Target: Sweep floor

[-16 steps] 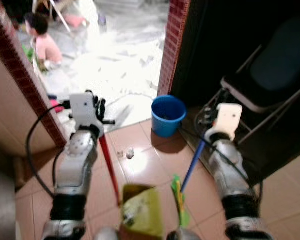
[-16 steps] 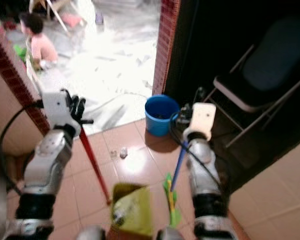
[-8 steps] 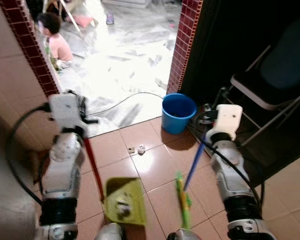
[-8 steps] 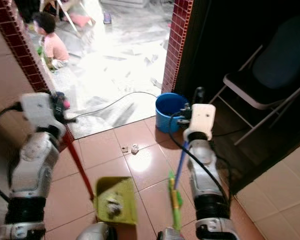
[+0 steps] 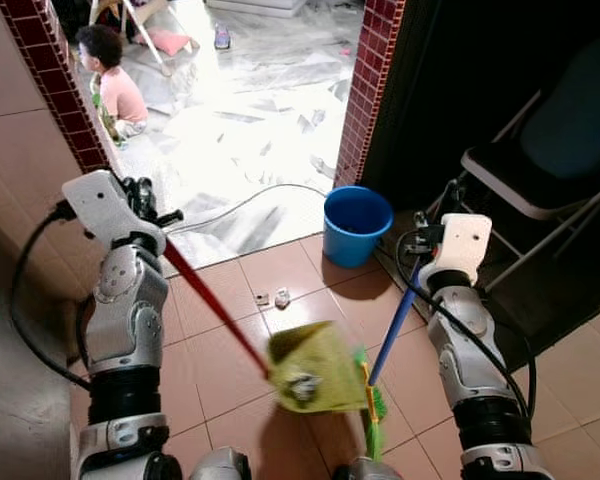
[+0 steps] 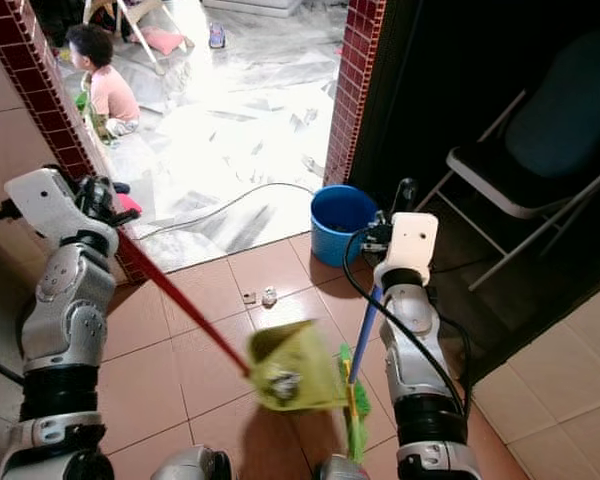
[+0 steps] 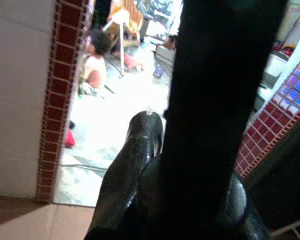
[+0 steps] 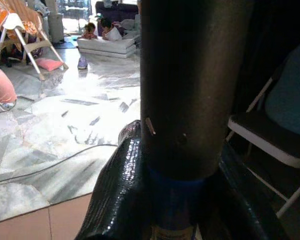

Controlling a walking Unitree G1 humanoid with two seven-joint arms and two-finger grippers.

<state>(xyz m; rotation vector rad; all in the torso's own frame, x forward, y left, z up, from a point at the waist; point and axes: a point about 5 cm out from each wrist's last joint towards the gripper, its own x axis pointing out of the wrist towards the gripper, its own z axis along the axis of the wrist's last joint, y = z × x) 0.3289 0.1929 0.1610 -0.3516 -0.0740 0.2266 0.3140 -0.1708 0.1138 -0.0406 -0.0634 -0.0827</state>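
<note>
My left gripper (image 5: 145, 205) is shut on the red handle (image 5: 212, 301) of a yellow-green dustpan (image 5: 315, 366). The pan is tilted up off the tiles and holds a grey clump of debris (image 5: 302, 379). My right gripper (image 5: 427, 240) is shut on the blue handle (image 5: 392, 330) of a broom. The broom's green bristles (image 5: 371, 405) touch the pan's right edge. Two small scraps (image 5: 274, 297) lie on the brown tiles beyond the pan. In the wrist views a dark handle (image 7: 215, 100) and another dark handle (image 8: 190, 85) run between the fingers (image 7: 130, 175).
A blue bucket (image 5: 357, 225) stands by the red-tiled door post (image 5: 372, 90). A folding chair (image 5: 540, 170) is in the dark at the right. A child (image 5: 115, 85) sits on the bright floor beyond the doorway, where a cable (image 5: 250, 200) trails.
The dustpan has come up off the floor, tilted, and swung right against the broom's bristles. The left gripper has shifted a little left. The right arm has barely moved.
</note>
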